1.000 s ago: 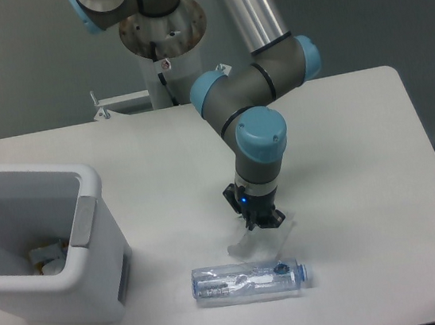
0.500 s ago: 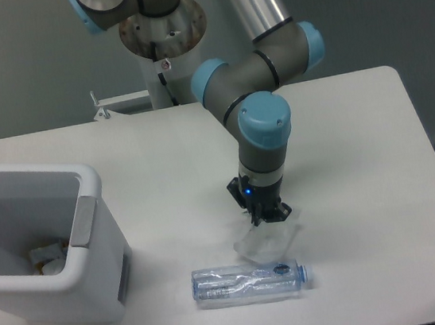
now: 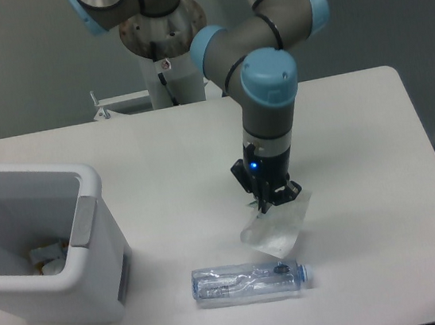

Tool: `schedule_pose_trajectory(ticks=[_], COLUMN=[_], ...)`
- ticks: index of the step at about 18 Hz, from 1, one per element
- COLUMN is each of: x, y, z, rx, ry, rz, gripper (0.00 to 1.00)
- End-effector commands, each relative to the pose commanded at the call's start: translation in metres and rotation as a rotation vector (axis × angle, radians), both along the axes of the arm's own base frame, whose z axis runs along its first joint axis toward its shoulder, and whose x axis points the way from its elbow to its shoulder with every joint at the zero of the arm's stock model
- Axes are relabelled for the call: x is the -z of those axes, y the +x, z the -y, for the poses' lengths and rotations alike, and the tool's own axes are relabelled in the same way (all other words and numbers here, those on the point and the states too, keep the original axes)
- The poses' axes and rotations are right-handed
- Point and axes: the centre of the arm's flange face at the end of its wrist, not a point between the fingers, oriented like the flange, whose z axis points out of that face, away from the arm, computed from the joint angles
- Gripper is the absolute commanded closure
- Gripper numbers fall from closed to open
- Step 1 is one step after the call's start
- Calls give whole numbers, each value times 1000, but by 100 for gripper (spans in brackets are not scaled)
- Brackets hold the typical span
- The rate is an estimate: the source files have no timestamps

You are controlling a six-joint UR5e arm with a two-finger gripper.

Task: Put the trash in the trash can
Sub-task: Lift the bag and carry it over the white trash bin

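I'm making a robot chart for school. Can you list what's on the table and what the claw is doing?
gripper: shut on wrapper, above the table
wrapper: clear, hangs from the gripper, above the bottle
bottle: lying on its side on the table, cap to the right
bin: white, open, at the left, some scraps inside
table: white

Arm [image 3: 261, 36] built of grey cylindrical links, light-blue caps at joints. Silver tube segment seen at top. Small black pincer [image 3: 273, 199] fitted below wrist; blue indicator light lit there.
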Motion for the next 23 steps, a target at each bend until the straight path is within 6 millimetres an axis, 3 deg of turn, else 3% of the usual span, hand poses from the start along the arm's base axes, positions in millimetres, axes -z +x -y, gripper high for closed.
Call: schedule_pose_trajectory(ticks=[6, 10, 18, 23], x=[-81, -127, -172, -175], y=[35, 73, 163, 211], z=[-12, -20, -40, -54], rx=[-24, 1, 93, 152], ry=[240, 346, 408, 408], rz=[71, 99, 115, 148], gripper=[100, 100, 100, 100])
